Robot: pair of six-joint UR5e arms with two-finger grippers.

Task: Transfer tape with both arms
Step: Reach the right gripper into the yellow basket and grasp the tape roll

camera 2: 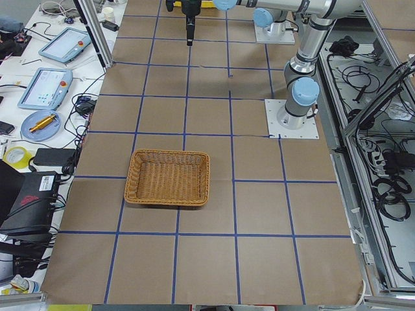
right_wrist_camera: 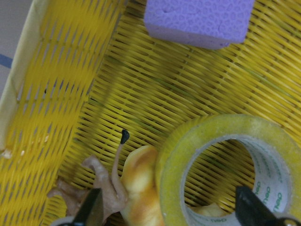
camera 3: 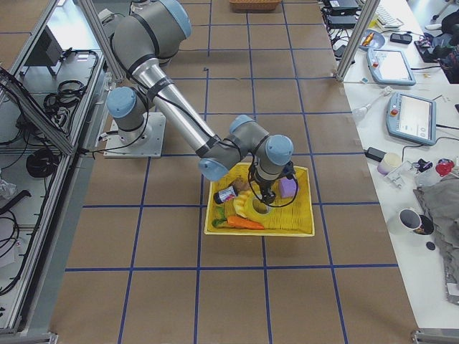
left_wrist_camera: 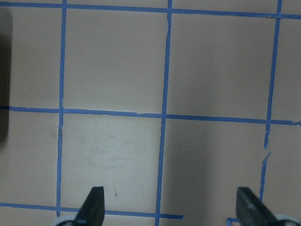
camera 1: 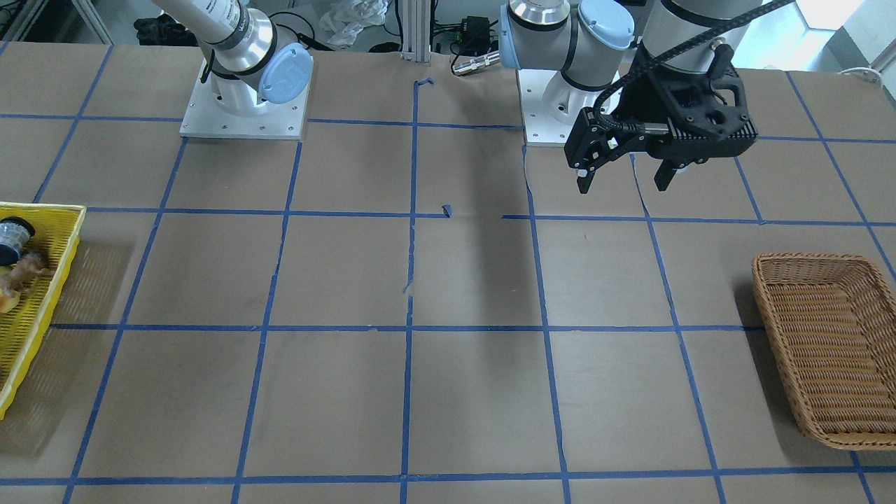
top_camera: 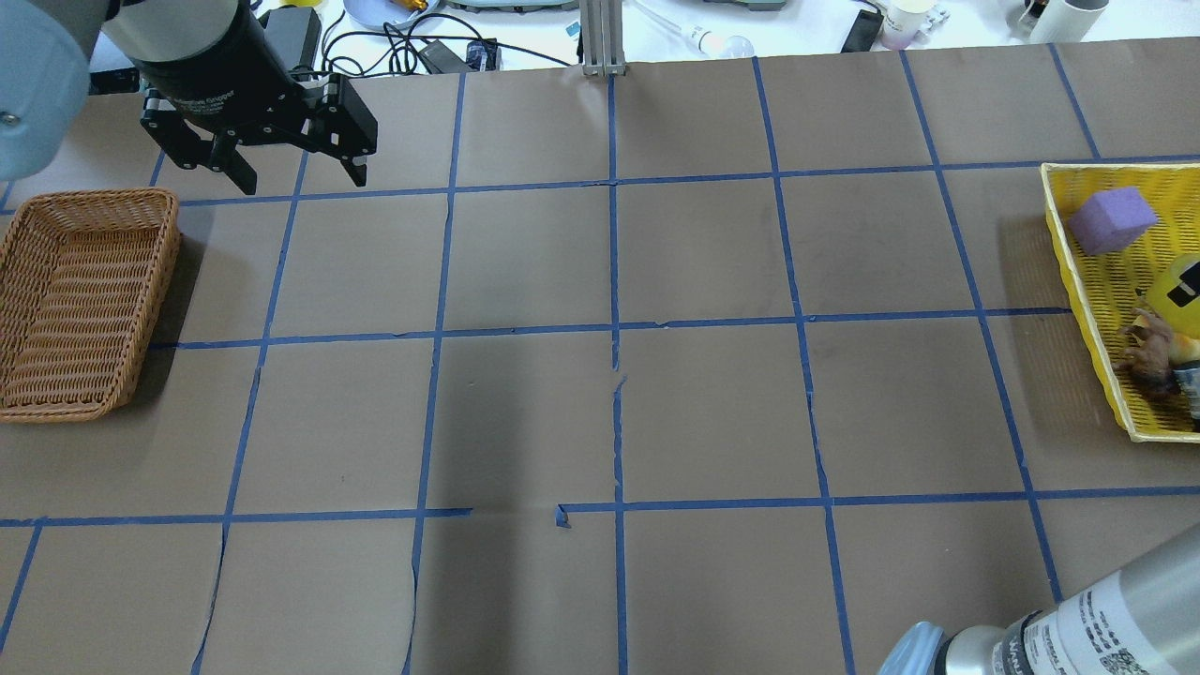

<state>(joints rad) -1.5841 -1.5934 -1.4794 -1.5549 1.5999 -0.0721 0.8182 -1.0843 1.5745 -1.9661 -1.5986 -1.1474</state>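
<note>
The tape [right_wrist_camera: 211, 128] sits in the tray [right_wrist_camera: 56, 94], at 4 o'clock in the right wrist view, under the right gripper [right_wrist_camera: 170, 209], spread wide and empty — seemingly lining up a grasp — while the left gripper [left_wrist_camera: 171, 207], equally wide and empty, awaits handover.

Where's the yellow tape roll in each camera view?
Front-facing: not in it.
Overhead: tape at right edge, in yellow tray, cut off.
Exterior left: not in it.
Exterior right: in the tray's middle.
Left wrist: not in it.
Right wrist: lower right, large.
Shared landmark: purple block near it.
</note>
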